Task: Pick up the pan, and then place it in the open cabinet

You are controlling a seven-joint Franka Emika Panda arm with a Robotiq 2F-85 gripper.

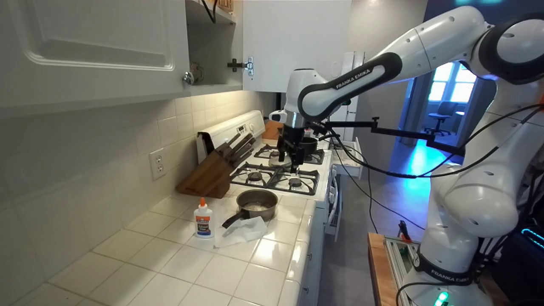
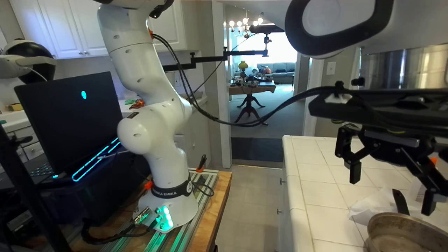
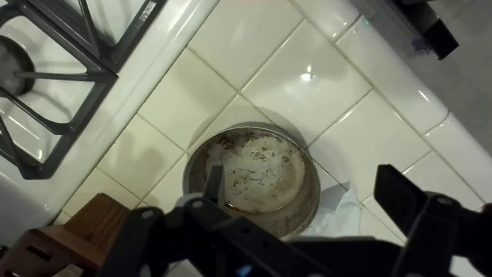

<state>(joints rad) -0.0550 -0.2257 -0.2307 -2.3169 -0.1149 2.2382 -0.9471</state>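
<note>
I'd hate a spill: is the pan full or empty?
The pan looks empty: its stained bottom shows in the wrist view. Whether it is wet, I cannot tell.

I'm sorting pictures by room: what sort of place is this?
A kitchen, probably domestic: a white gas stove, a slanted brown wooden knife block and a round grey-brown metal saucepan show it.

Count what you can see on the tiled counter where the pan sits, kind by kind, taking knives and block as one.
Pan: 1
Glue bottle: 1
Knife block: 1
Thin white sheet, apparently one piece: 1
Total: 4
</note>
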